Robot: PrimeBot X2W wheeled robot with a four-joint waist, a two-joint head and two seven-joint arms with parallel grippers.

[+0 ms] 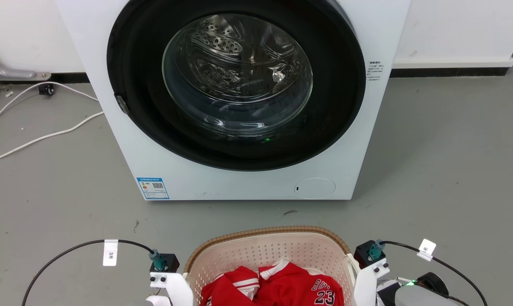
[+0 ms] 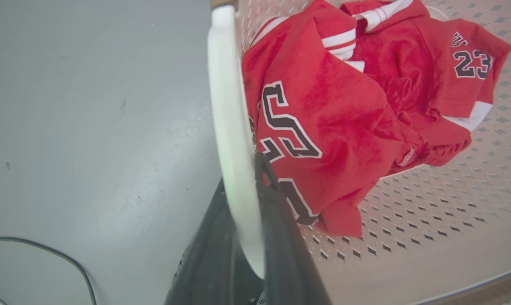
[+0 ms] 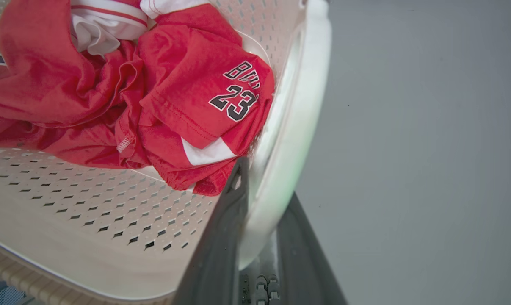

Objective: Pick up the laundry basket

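The laundry basket (image 1: 265, 233), cream perforated plastic with a brown woven rim, lies at the bottom middle of the head view, in front of the washing machine. Inside it is a crumpled red jersey (image 1: 277, 284) marked 23. In the left wrist view my left gripper (image 2: 242, 178) is shut on the basket's white side handle (image 2: 225, 106), one dark finger on each side of it. My right gripper (image 3: 266, 182) clamps the opposite white handle (image 3: 299, 106) the same way. In the head view my wrists flank the basket: the left wrist (image 1: 165, 263) and the right wrist (image 1: 371, 255).
A white front-loading washing machine (image 1: 111, 127) with its round glass door (image 1: 237, 76) closed stands close behind the basket. White cables (image 1: 35, 138) trail over the grey floor at the left. A wall runs behind the machine. Bare grey floor lies to the right.
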